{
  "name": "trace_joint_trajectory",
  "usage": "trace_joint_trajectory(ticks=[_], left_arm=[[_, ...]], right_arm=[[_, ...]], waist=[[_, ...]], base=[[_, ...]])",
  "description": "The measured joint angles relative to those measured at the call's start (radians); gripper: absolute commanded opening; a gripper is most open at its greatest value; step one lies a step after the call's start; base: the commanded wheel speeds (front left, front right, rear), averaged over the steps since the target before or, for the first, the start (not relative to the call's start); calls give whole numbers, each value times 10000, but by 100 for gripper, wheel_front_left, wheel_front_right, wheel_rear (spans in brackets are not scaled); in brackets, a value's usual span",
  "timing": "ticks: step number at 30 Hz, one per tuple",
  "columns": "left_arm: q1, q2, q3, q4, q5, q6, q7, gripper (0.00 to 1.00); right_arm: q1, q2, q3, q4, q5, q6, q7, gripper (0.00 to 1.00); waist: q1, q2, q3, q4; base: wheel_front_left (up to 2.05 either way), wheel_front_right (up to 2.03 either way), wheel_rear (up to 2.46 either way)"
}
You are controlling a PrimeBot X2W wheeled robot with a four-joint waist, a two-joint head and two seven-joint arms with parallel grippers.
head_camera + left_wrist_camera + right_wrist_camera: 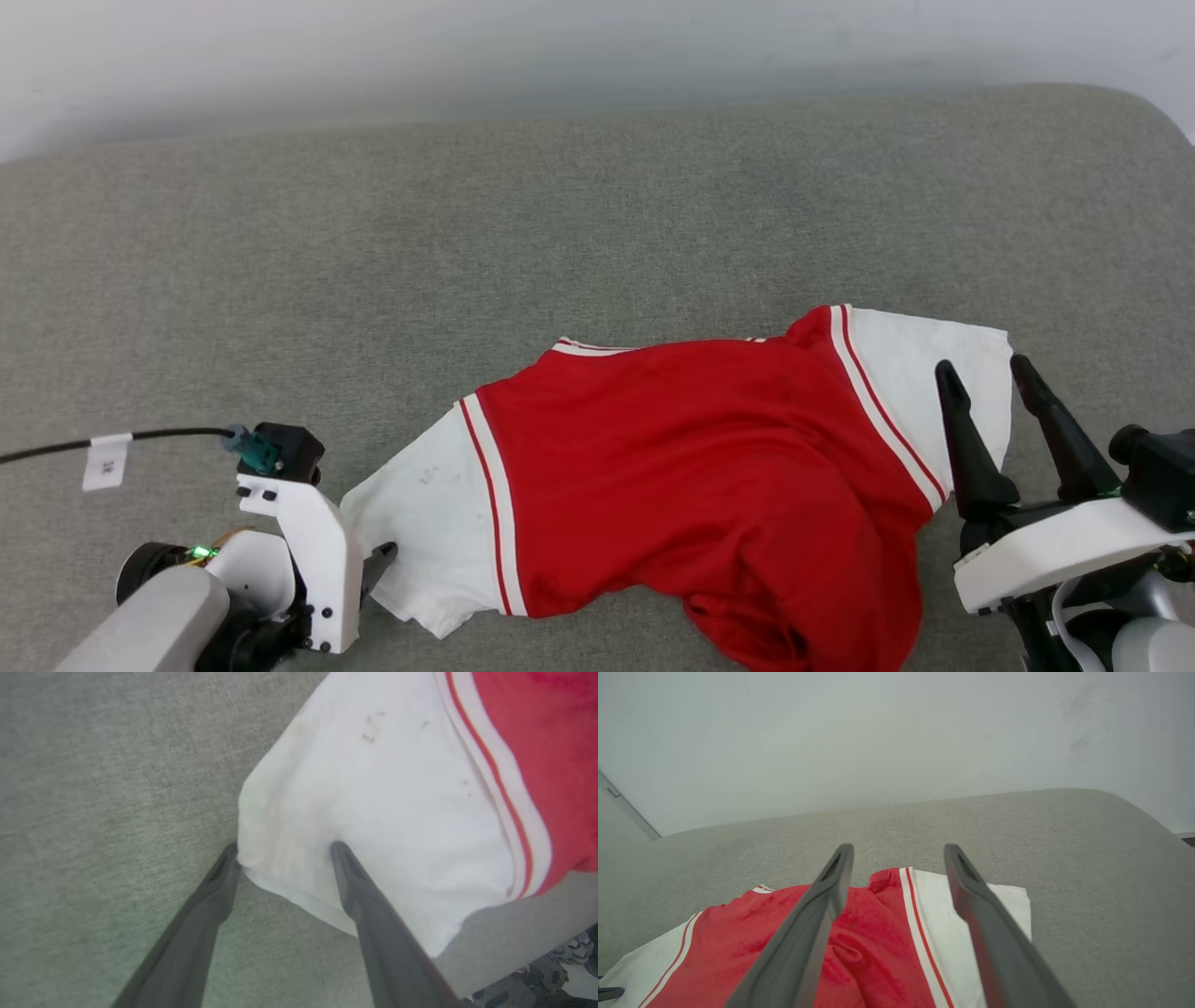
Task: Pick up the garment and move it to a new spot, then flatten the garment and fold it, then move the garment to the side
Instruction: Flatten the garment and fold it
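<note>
Left gripper (285,858), 7 o'clock: tapered dark fingers spread, unclenched, straddling the white sleeve's hem. Right gripper (982,366), 4 o'clock: likewise spread, above the other sleeve. Garment (691,467): soft red T-shirt, stripe-trimmed, rumpled, at 5 o'clock on a nubby grey cushion (597,233).

Grey-green fabric cushion (597,187), pale wall (597,47), perhaps a doorframe (630,809)

A grey-green fabric cushion (597,233) with a rounded far-right corner spans the foreground; a plain white wall (560,56) rises just behind its far edge.
</note>
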Motion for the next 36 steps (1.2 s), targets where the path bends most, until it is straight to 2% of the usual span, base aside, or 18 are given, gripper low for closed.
trace_joint_trajectory(ticks=[1, 2, 3, 6, 10, 16, 19, 25, 31, 36], left_arm=[[-89, -21, -36, 65, -71, -25, 180, 79], [-150, -12, -63, 115, -107, -84, 320, 33], [-198, -19, -100, 155, -121, -100, 403, 0], [-252, -140, -138, 293, -35, -58, 211, 0], [-83, -612, -58, 364, 305, 173, -963, 0], [108, -890, 171, -8, 871, 675, -2508, 0], [169, -874, 378, -418, 1110, 988, -3095, 0], [153, -834, 527, -1570, 1620, 1440, -3739, 0], [-140, -727, 591, -2635, 2036, 1747, -3889, 0], [-469, -723, 518, -3147, 2282, 1829, -3875, 0]], right_arm=[[-3, 2, 2, 23, 0, 0, -33, 100], [-12, 0, -10, 40, -2, -2, -56, 100], [-28, -6, -4, 63, -2, 0, -63, 100], [-84, -25, -4, 98, -6, 0, -107, 100], [-96, -90, -125, 150, -4, 0, -35, 100], [-72, -267, -648, 458, 301, 0, 546, 100], [-212, -514, -1135, 1124, 794, 0, 1509, 100], [-1081, -1398, -1954, 2531, 1569, -2, 3482, 100], [-2475, -2219, -1998, 3935, 1868, 0, 5770, 100], [-3719, -2499, -1781, 4874, 1756, 0, 6625, 100]], waist=[[0, 0, 41, -39], [0, 0, 74, -72], [0, 0, 95, -102], [0, 0, 75, -152], [0, 0, -97, -110], [0, 0, -380, 175], [0, 0, -461, 324], [0, 0, -253, 639], [1, 0, 349, 890], [1, 0, 919, 1099]], base=[[0, 0, 0], [0, 0, 0], [0, 0, 0], [0, 0, 0], [0, 0, 0], [0, 0, 0], [0, 0, 0], [0, 0, 0], [0, 0, 0], [0, 0, 0]])
